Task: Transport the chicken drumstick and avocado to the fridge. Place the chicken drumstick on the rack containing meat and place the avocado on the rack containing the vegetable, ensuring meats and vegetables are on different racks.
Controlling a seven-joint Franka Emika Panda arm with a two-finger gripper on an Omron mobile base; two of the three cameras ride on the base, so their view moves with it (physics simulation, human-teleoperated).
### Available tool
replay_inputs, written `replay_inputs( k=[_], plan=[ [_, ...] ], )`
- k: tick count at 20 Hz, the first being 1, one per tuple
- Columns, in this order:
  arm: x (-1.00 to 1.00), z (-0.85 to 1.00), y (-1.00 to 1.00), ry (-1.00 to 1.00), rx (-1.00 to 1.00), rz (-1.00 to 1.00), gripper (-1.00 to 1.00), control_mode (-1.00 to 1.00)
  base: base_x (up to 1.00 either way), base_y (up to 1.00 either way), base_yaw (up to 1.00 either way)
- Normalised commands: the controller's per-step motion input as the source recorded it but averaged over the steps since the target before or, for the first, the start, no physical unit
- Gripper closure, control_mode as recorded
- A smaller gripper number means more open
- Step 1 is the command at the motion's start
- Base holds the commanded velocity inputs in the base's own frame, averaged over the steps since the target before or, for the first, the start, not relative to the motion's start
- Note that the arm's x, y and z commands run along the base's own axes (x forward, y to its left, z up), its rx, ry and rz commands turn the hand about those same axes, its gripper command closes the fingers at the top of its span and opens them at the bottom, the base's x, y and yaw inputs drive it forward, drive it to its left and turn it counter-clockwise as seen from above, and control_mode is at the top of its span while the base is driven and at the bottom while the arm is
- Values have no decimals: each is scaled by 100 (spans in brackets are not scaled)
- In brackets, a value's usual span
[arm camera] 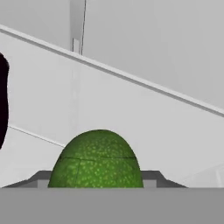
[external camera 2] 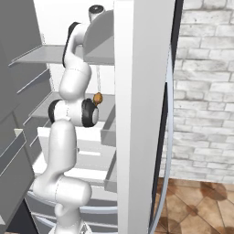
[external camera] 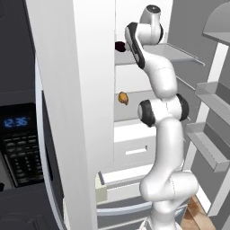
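**Avocado at the upper rack**

Fridge (external camera: 90, 90) open; arm reaching high inside, elbow bent. Upper rack (external camera: 179, 53) carries the eggplant (external camera: 120, 46) (dark shape at the hand view's left edge). Pincer holds the avocado (arm camera: 97, 159). Lower it onto bare shelf beside the eggplant before you release.

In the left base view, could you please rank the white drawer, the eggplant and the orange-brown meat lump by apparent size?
1. White drawer, far the largest.
2. Eggplant and orange-brown meat lump look about alike; the eggplant is partly hidden, so I won't rank them.
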Motion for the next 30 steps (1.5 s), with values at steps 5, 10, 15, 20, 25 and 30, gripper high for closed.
replay_inputs(
  k=[5,10,15,20,25,30],
  plan=[
    [-15,-82,-21,0,0,0,100,-100,0,0,0],
    [-45,-67,-10,0,0,0,-100,-100,0,0,0],
    [-97,-50,-1,0,0,-3,-100,-100,0,0,0],
    [-100,-100,1,0,-2,-1,-100,-100,0,0,0],
    [-100,-39,13,-34,0,0,-100,-100,0,0,0],
    [-100,-64,22,-45,0,-1,-100,-100,0,0,0]
  ],
)
